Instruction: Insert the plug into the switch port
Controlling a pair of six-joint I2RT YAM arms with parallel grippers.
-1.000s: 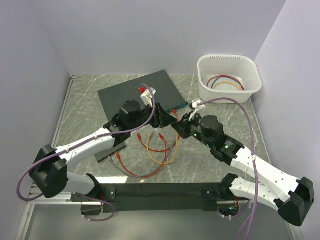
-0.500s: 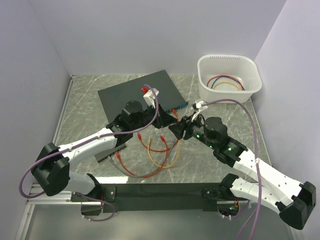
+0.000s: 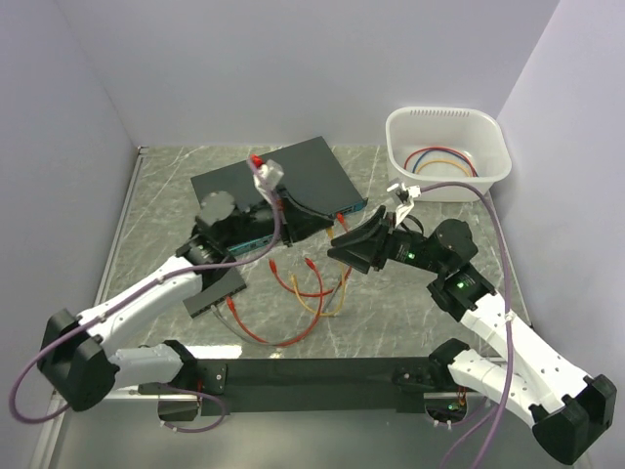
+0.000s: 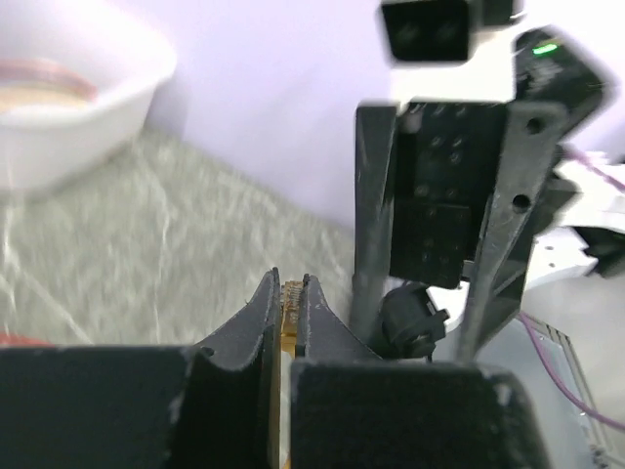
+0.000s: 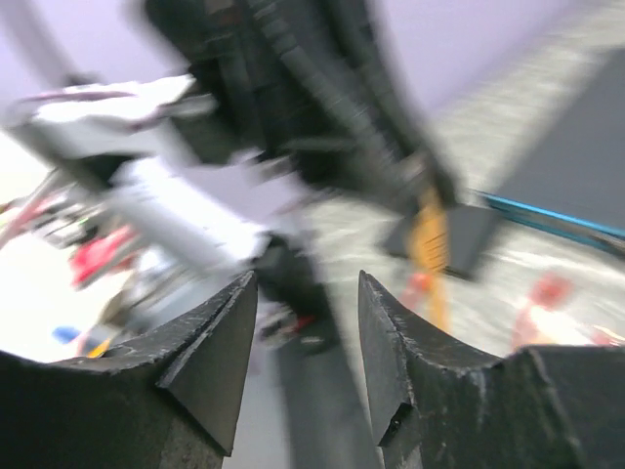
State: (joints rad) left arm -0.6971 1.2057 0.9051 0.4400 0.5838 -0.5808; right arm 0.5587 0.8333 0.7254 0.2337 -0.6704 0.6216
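Observation:
The switch point(image 3: 293, 176) is a flat dark grey box at the back of the table. Its teal front edge point(image 3: 350, 209) also shows blurred in the right wrist view point(image 5: 547, 221). My left gripper point(image 3: 327, 225) reaches along the switch's front edge. Its jaws are shut on a yellow plug point(image 4: 291, 301), whose yellow cable hangs down in the right wrist view point(image 5: 430, 239). My right gripper point(image 3: 339, 251) is open and empty, just right of and facing the left gripper. Its fingers point(image 4: 376, 205) stand close ahead in the left wrist view.
Red and yellow patch cables point(image 3: 308, 293) lie looped on the table in front of the switch. A smaller flat black slab point(image 3: 220, 286) lies at the left. A white bin point(image 3: 493, 161) holding coiled cables stands at the back right. Walls close in on three sides.
My left wrist has swung left and back over the switch, its fingers still at the front edge. My right arm has risen, its gripper still pointing left.

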